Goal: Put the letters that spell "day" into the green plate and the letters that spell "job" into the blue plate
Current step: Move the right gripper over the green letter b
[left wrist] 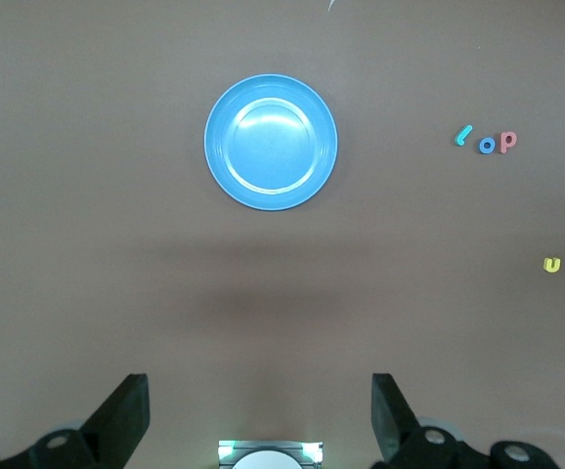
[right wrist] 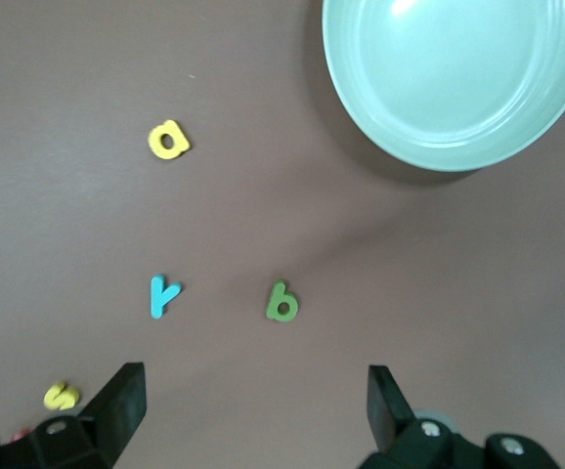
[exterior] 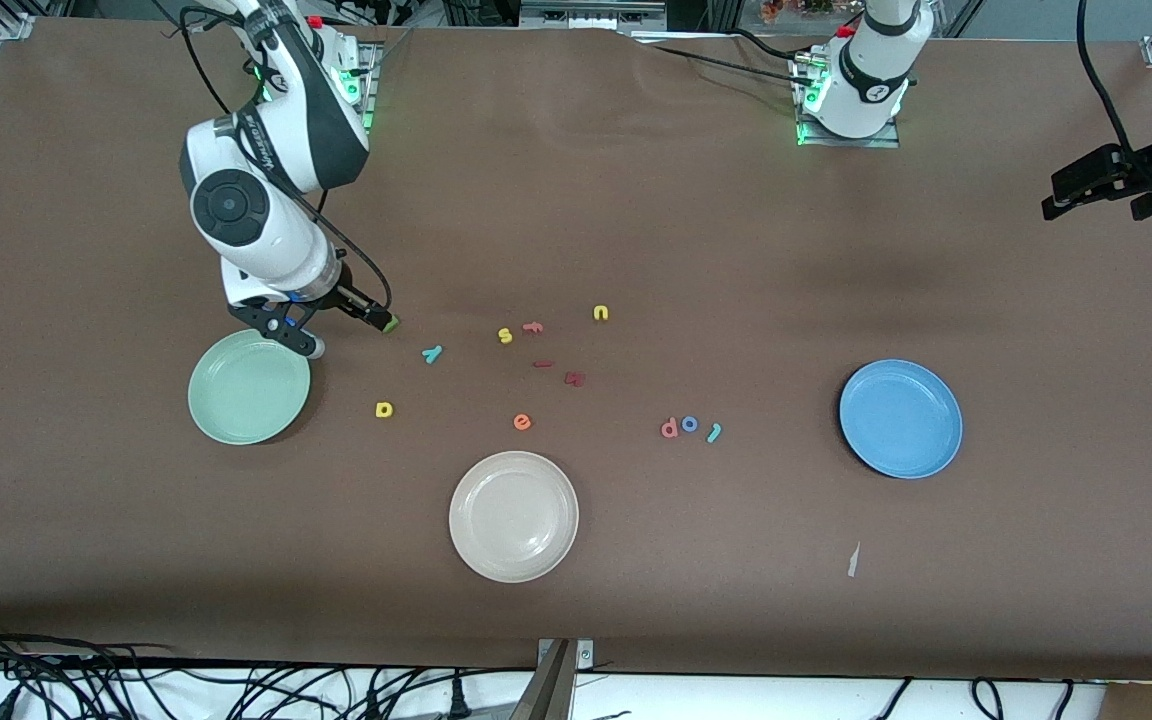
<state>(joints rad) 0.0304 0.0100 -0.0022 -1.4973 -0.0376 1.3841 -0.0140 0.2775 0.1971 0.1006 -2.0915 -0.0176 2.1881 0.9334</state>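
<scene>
The pale green plate (exterior: 249,387) (right wrist: 458,68) lies toward the right arm's end of the table. My right gripper (exterior: 349,335) (right wrist: 255,381) hangs open and empty beside it, over the green "b" (exterior: 391,324) (right wrist: 282,303). The teal "y" (exterior: 432,353) (right wrist: 163,295) and yellow "a" (exterior: 384,409) (right wrist: 168,140) lie close by. The blue plate (exterior: 901,418) (left wrist: 271,142) sits toward the left arm's end. The salmon "d" (exterior: 670,429) (left wrist: 507,142), blue "o" (exterior: 690,425) (left wrist: 487,146) and teal "j" (exterior: 714,432) (left wrist: 463,136) lie in a row beside it. My left gripper (exterior: 1091,205) (left wrist: 261,386) waits open, high over the table's end.
A cream-white plate (exterior: 514,516) sits nearer the front camera. In the middle lie a yellow "s" (exterior: 505,336), a pink "f" (exterior: 533,327), a yellow "u" (exterior: 601,313), two dark red letters (exterior: 574,379) and an orange "e" (exterior: 522,422). A paper scrap (exterior: 853,560) lies nearer the camera than the blue plate.
</scene>
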